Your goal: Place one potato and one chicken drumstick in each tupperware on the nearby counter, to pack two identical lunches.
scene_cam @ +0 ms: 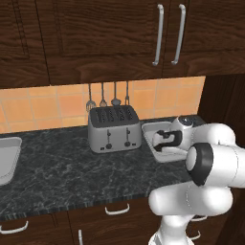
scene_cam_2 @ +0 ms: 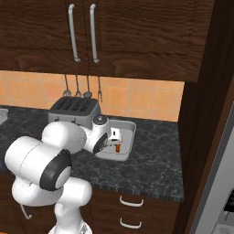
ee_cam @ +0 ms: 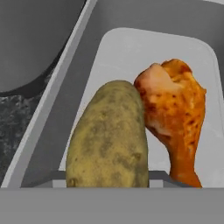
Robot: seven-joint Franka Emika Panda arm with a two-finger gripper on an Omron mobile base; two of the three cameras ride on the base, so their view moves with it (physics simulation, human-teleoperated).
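claw (scene_cam: pixel 161 139): fingertips hidden by wrist | potato (ee_cam: pixel 109 138): lower end cut off | left tupperware (scene_cam: pixel 8 158): cropped

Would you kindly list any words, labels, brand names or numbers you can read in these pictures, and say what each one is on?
None: no readable text shows.
The toaster has plain knobs and levers, unmarked.
The tupperware, potato and chicken drumstick bear no label.
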